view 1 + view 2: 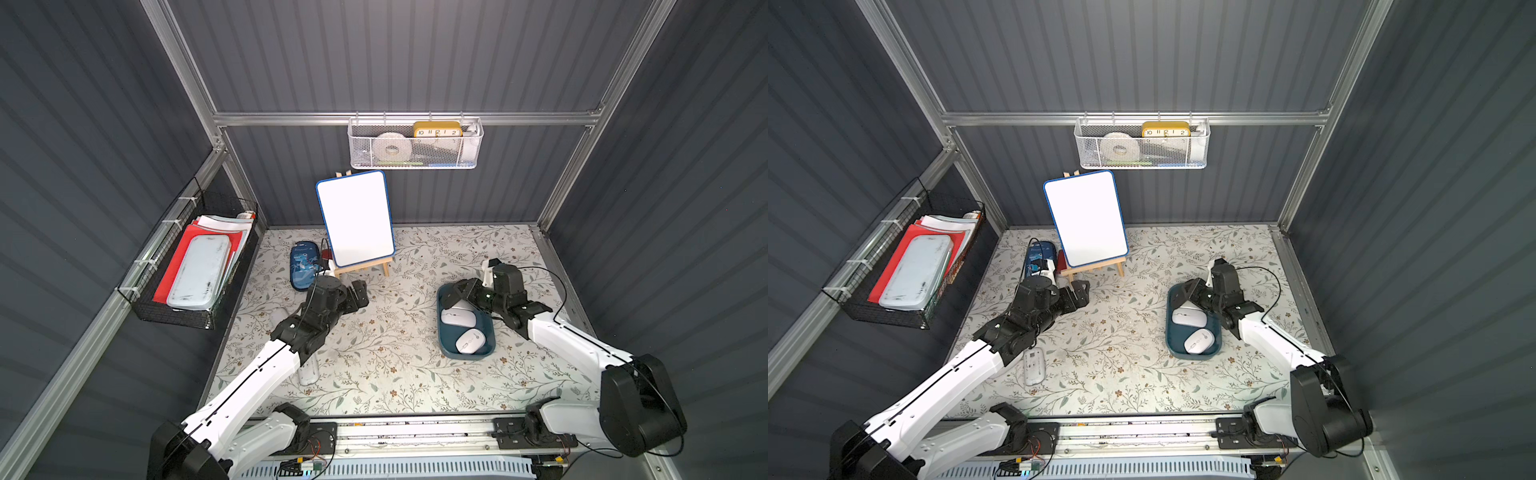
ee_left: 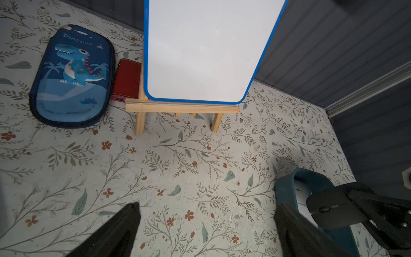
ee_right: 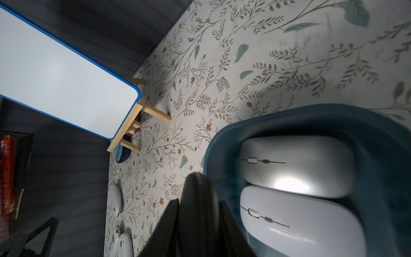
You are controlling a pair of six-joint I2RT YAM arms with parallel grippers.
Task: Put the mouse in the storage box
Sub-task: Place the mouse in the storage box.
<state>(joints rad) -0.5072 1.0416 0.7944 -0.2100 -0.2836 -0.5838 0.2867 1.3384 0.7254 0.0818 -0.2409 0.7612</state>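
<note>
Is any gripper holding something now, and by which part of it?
The right gripper pinches a black mouse by one end over the storage box; the left gripper is open and empty.

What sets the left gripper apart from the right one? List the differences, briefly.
The left gripper is open and empty; the right gripper is shut on a black mouse. The left gripper hangs over bare table near the easel; the right gripper hangs over the far end of the storage box. Shared: both are black and aimed toward the table's middle.
</note>
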